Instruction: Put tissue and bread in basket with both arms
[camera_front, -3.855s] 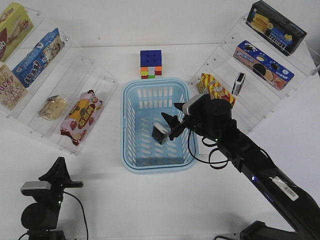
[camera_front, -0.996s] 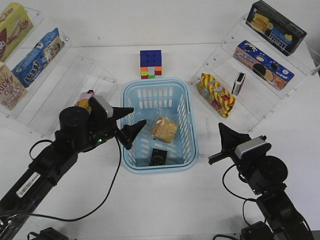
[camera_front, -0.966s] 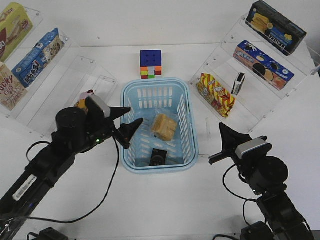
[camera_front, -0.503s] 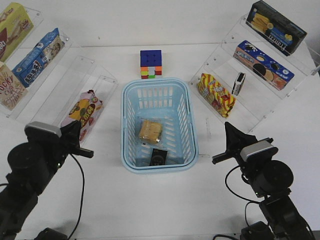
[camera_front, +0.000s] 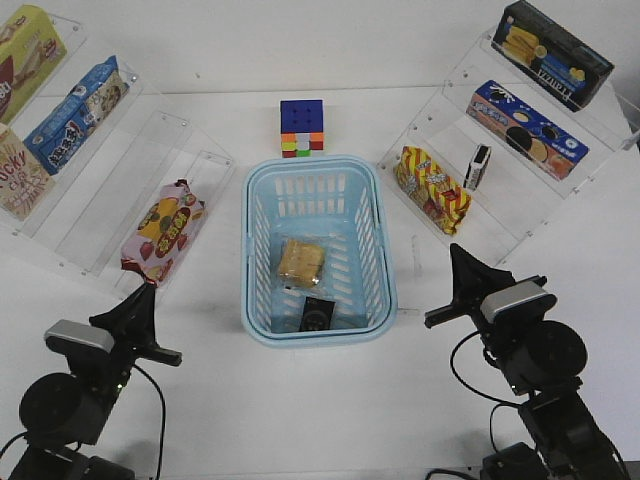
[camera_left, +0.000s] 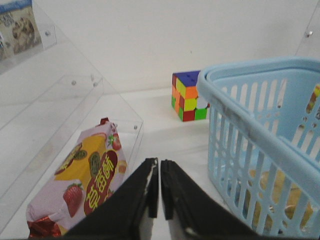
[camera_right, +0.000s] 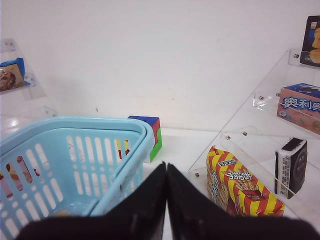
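The light blue basket (camera_front: 247, 250) stands mid-table. The wrapped golden bread (camera_front: 300, 262) lies on its slotted bottom. The black tissue pack (camera_front: 318, 313) lies just in front of the bread, at the near end. My left gripper (camera_front: 148, 292) is shut and empty at the front left, well clear of the basket. My right gripper (camera_front: 456, 253) is shut and empty at the front right. In the left wrist view the shut gripper (camera_left: 159, 164) points between the basket (camera_left: 250, 120) and a pink snack bag (camera_left: 85, 175). In the right wrist view the shut gripper (camera_right: 166, 166) points past the basket (camera_right: 75, 131).
A colour cube (camera_front: 302, 128) stands behind the basket. A pink strawberry snack bag (camera_front: 162, 232) lies on the left clear shelf. A red-and-yellow snack bag (camera_front: 432, 188) and a small black-and-white pack (camera_front: 479, 167) sit on the right shelf. Boxes fill the upper shelves on both sides.
The left arm let the bread go into the basket and drew back to the front left with its jaws shut. The right arm has withdrawn from the basket.
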